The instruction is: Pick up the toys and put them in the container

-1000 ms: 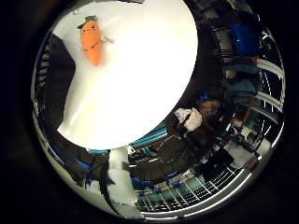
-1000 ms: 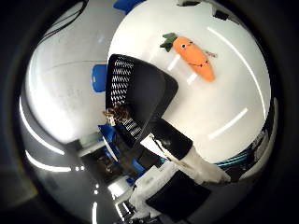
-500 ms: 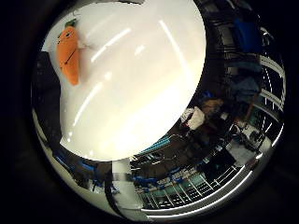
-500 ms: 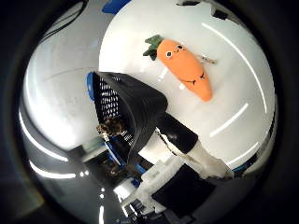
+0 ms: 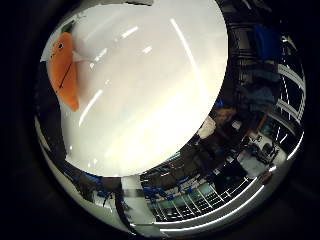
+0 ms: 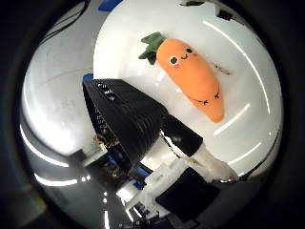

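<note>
White table [image 5: 150, 100], carrot toy [image 6: 193, 76] lying flat

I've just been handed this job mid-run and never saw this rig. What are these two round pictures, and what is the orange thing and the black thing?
Both pictures come from very wide-angle cameras set in the palm of a robot hand on an arm, one by the thumb, one by the little finger. They look out from the palm at what is under it.

The orange thing is a plush carrot toy with a smiling face and green leaves, lying flat on a white table. It fills much of the thumb-side view, so the palm is close to it. Nothing holds it.

The black ribbed shape close to the thumb-side camera is a basket, the container. I cannot tell how the fingers stand. The container shows in the thumb-side view.
</note>
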Robot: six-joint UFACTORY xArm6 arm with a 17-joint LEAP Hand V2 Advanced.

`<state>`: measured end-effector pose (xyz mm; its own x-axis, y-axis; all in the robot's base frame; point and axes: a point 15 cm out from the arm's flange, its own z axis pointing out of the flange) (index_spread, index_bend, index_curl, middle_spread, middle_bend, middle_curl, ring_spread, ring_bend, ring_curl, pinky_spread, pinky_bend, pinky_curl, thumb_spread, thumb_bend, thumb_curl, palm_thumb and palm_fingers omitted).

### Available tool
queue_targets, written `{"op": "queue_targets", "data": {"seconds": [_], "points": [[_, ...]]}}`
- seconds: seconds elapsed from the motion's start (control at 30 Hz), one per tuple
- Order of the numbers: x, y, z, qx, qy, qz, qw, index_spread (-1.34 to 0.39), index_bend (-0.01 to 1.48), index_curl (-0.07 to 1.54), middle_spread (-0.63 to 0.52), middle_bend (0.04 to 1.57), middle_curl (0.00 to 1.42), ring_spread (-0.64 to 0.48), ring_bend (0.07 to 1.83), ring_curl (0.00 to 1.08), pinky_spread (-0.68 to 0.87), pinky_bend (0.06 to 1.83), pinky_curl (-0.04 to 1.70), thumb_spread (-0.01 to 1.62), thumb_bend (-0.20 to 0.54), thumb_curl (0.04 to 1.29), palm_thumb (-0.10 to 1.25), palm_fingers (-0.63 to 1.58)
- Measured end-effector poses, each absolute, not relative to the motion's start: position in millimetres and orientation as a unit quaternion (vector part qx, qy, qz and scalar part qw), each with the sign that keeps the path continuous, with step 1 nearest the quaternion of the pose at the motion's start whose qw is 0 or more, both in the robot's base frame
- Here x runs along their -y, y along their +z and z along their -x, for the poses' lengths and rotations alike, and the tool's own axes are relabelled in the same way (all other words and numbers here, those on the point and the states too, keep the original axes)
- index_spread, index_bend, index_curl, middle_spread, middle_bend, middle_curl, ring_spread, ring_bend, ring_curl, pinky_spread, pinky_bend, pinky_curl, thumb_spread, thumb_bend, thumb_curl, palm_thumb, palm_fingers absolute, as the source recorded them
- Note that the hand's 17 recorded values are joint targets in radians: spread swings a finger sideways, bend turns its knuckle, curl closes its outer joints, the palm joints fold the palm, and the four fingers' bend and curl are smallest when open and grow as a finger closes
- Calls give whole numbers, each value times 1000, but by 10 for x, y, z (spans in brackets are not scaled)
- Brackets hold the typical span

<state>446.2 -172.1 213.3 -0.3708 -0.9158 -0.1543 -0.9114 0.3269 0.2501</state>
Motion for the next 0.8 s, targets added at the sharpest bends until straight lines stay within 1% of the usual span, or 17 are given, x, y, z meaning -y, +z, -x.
{"op": "queue_targets", "data": {"seconds": [0.43, 0.6, 0.8], "points": [[1561, 1914, -4675, 808, -110, -577, 47, -183, 162, 302, 45, 334, 358, 187, 637, 192, 467, 656, 180, 1196, -17, 317, 587, 290], [1500, 1821, -4702, 807, -108, -577, 61, -176, 162, 299, 34, 341, 361, 173, 655, 196, 457, 660, 177, 1198, -17, 317, 592, 295], [1471, 1749, -4702, 804, -100, -581, 83, -171, 179, 312, -34, 402, 381, 118, 668, 196, 434, 626, 155, 1194, -14, 324, 616, 353]]}}
